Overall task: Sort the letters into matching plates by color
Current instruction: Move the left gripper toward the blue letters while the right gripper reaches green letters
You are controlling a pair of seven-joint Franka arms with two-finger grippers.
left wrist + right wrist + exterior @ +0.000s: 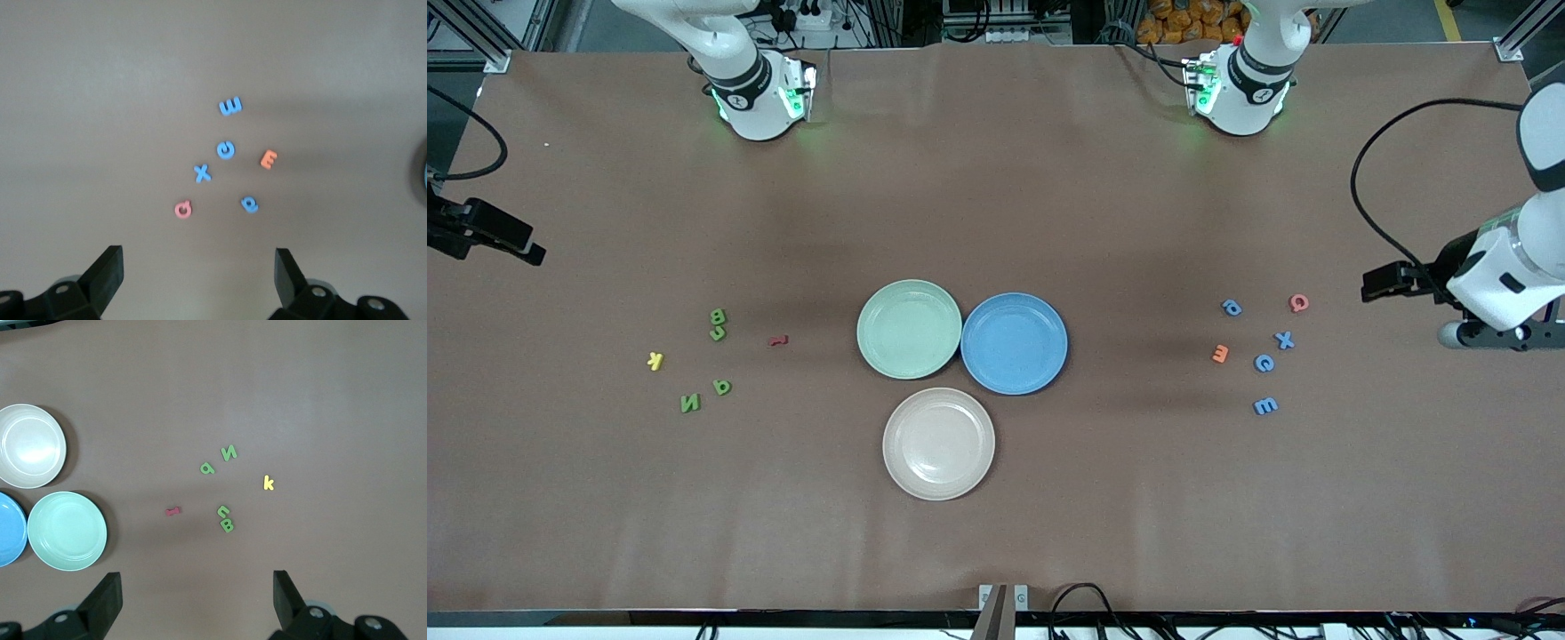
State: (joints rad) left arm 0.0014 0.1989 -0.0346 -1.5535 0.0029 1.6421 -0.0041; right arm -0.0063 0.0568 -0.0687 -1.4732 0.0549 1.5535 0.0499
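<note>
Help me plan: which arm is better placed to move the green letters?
Right. Its open right gripper hangs over the green letters at that arm's end; the open left gripper hangs over the blue letters.

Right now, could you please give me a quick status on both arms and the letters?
Left gripper and right gripper open, empty. Green letters and blue letters on the table, unsorted. Green plate and blue plate empty. Nothing blocking.

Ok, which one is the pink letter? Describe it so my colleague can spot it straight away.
Start at the blue plate and go toward the left arm's end of the table to the loose cluster of blue letters. The pink letter lies at the cluster's edge closest to the left arm, farther from the front camera than the blue X. It is the only pink piece, ring-shaped.
</note>
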